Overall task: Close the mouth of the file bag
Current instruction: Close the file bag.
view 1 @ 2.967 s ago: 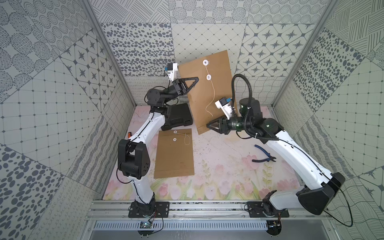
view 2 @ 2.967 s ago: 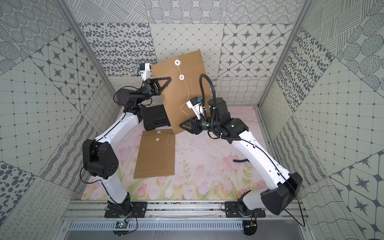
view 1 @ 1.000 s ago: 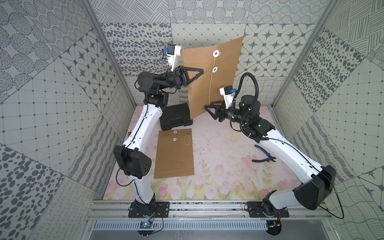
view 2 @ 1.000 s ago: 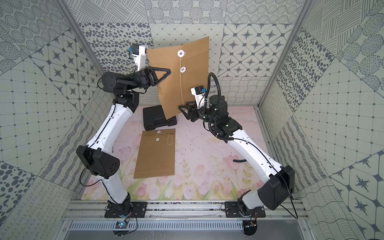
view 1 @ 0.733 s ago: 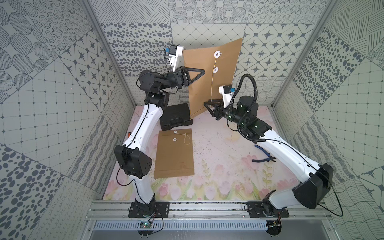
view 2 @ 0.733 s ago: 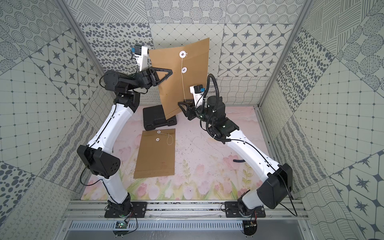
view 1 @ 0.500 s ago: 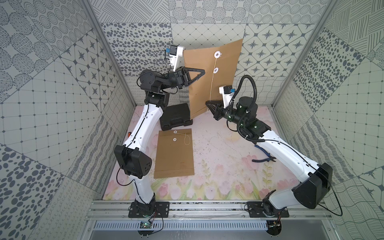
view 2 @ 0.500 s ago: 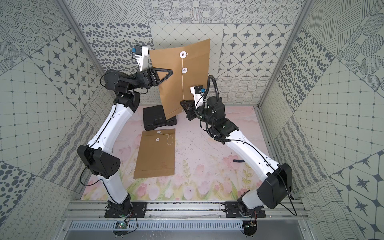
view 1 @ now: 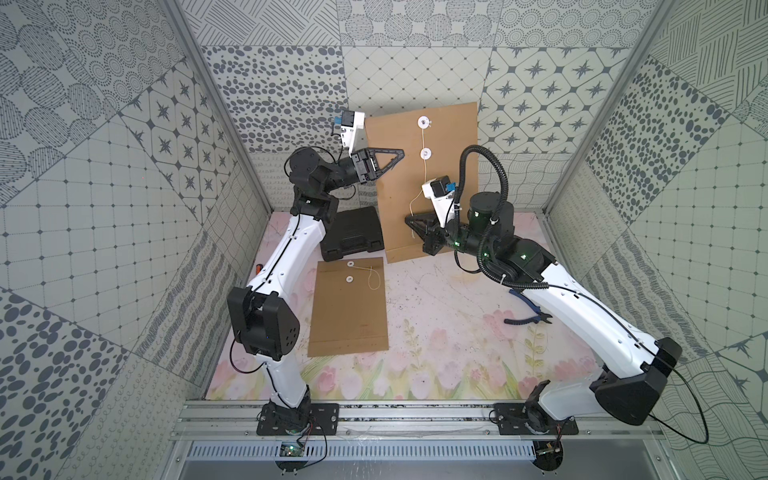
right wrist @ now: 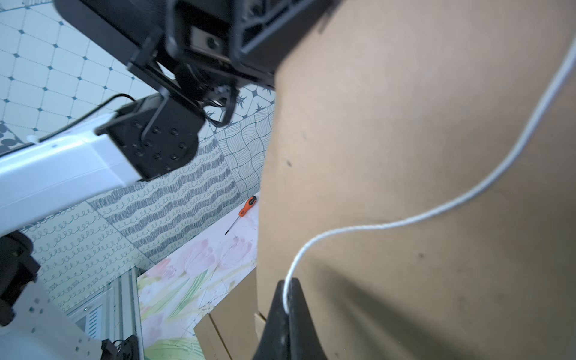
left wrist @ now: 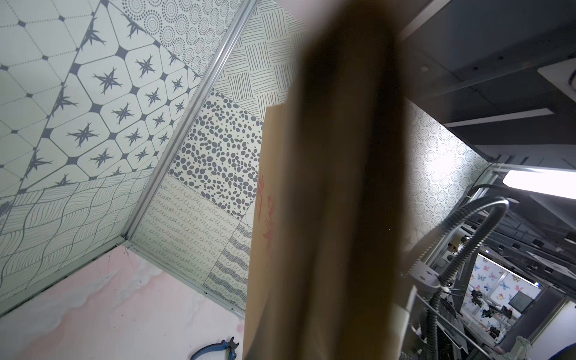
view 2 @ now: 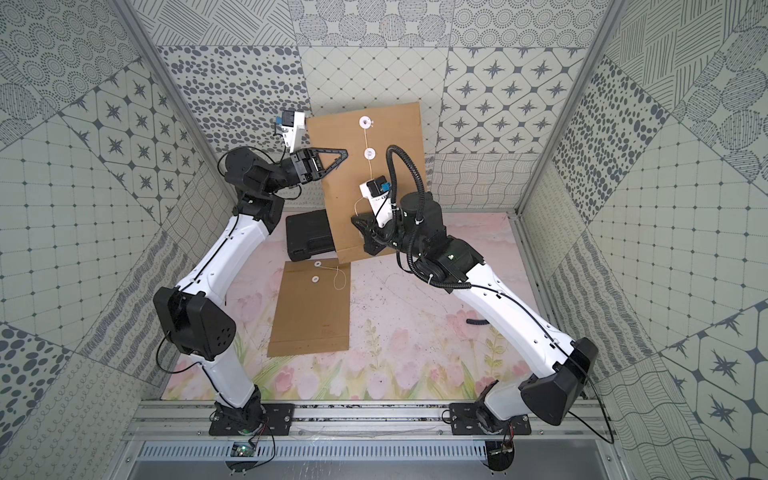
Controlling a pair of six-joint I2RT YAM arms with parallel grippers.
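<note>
The brown file bag [view 1: 453, 137] [view 2: 399, 133] is held upright at the back, its lower edge off the table. Two white discs [view 1: 423, 122] [view 1: 426, 154] sit near its top. A white string [view 1: 420, 189] [right wrist: 405, 223] hangs from them. My left gripper [view 1: 397, 153] [view 2: 343, 153] is shut on the bag's left edge. In the left wrist view the blurred bag [left wrist: 343, 187] hides the jaws. My right gripper [view 1: 411, 220] [view 2: 356, 220] [right wrist: 288, 288] is shut on the string's lower end, in front of the bag [right wrist: 436, 140].
A second file bag [view 1: 348, 307] [view 2: 313, 311] lies flat on the flowered table. A black case [view 1: 353, 239] sits behind it, partly under the upright bag. Blue pliers [view 1: 530, 316] [left wrist: 218, 350] lie under my right arm. An orange screwdriver [right wrist: 241, 213] rests by the left wall.
My right gripper moved in toward the hanging string and shut on it. The left gripper kept the bag upright, moving and turning it a little.
</note>
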